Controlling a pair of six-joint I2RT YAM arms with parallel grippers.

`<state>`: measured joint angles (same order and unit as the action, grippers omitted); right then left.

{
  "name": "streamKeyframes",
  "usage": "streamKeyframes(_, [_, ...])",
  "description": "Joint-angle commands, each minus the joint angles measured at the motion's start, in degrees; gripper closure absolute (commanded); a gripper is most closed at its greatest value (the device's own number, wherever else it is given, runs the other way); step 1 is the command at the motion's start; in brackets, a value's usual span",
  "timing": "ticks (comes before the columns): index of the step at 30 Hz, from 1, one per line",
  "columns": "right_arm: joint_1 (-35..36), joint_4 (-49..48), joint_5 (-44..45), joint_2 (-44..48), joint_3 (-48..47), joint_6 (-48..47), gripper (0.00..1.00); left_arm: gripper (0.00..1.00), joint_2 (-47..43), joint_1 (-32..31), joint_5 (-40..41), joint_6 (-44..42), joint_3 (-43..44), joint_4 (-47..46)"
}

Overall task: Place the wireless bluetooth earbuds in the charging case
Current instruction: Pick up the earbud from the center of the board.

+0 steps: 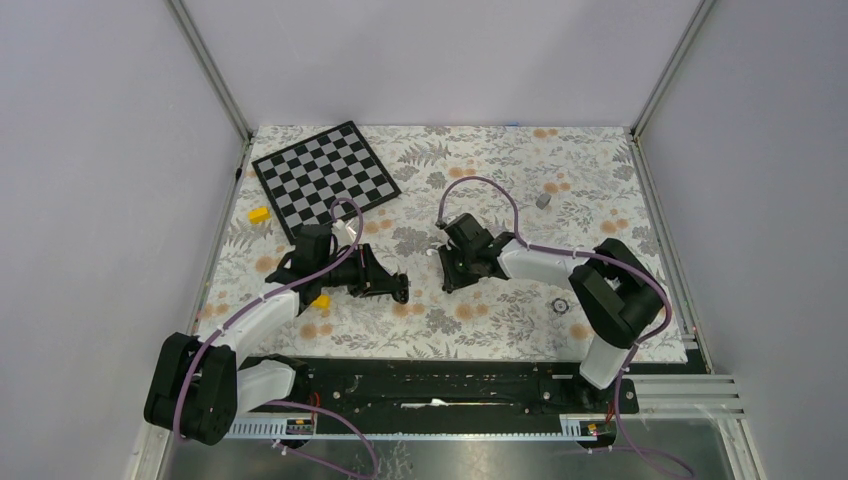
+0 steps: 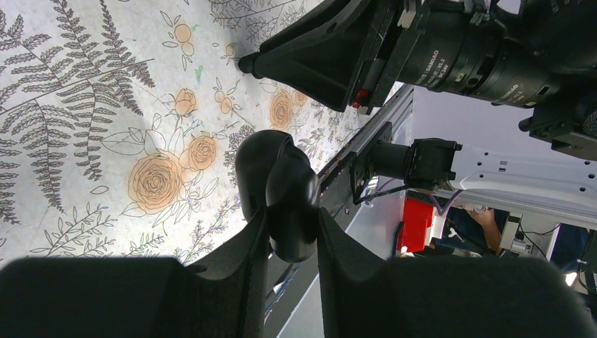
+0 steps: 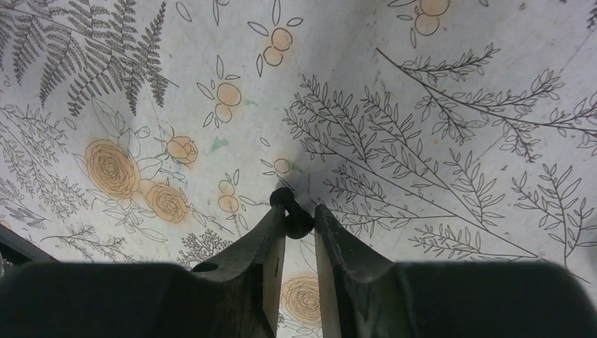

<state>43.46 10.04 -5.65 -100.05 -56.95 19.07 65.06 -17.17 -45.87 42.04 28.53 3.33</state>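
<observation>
- Since the right hand [image 3: 298,224] grips one of the wireless bluetooth earbuds [image 3: 290,210] at its very fingertips, close over the surface [image 1: 480,320], a tilt or harder squeeze could likely pop it loose.
- Left hand [image 2: 288,232]: clenched on a black oval piece [image 2: 281,190], near the right hand; a clash of fingers is possible.
- Charging case: no white case made out in any view; second bud unseen.
- Around: checkerboard [image 1: 325,178], yellow blocks [image 1: 259,214] [image 1: 320,301], silver piece [image 1: 560,305], grey piece [image 1: 543,200]; none lies between the hands.

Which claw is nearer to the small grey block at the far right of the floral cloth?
Right. The right claw is left of the small grey block and nearer the bases; the left claw lies farther left.
</observation>
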Motion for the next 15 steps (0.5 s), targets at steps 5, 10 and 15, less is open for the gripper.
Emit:
streamKeyframes(5, [1.8,1.8,-0.1,3.9,2.1,-0.4,0.79,0.91,-0.5,0.2,-0.3,-0.4,1.4,-2.1])
streamKeyframes(10, [2.1,0.9,-0.5,5.3,3.3,0.5,0.86,0.91,-0.4,0.2,-0.3,-0.4,1.3,-2.1])
streamKeyframes(15, [2.2,0.2,-1.4,7.4,4.0,1.4,0.93,0.91,0.0,0.2,-1.0,-0.5,1.5,-2.1])
